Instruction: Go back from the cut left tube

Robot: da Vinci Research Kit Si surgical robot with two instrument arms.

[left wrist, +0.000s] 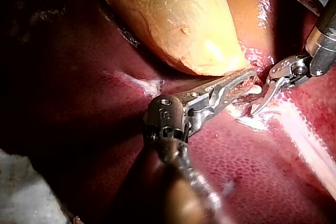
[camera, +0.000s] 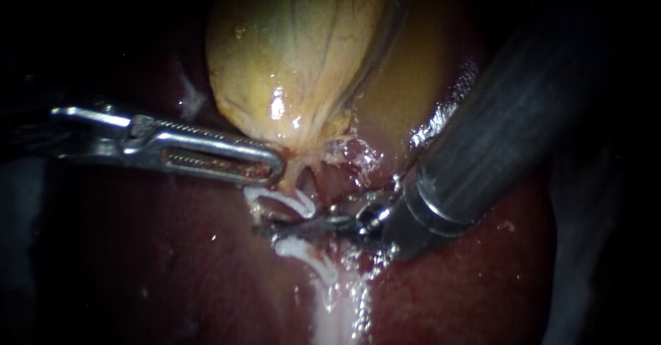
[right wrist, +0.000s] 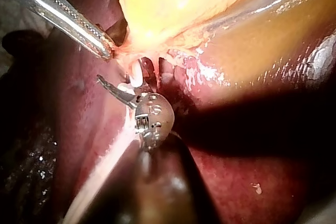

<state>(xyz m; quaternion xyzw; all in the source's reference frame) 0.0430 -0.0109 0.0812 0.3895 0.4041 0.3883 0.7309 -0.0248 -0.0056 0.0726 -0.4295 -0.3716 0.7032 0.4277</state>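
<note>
The yellow gallbladder (camera: 296, 49) lies on the dark red liver (camera: 172, 262). My left instrument (camera: 279, 166) comes in level from the left, its slotted jaws shut on the gallbladder's narrow neck. Just below the neck a tube is parted between two white clips: one clip sits under the left jaws, the other lower down. My right instrument (camera: 275, 231) reaches in from the upper right. Its thin curved blades lie together, shut, in the gap between the two tube ends. The right wrist view shows the blades (right wrist: 101, 78) beside the white clip (right wrist: 134, 80).
The right instrument's thick dark shaft (camera: 496, 131) hides the liver on the right. A pale wet strip (camera: 341, 310) runs down the liver from the lower tube end. Torn pinkish tissue (camera: 351, 153) glistens right of the neck.
</note>
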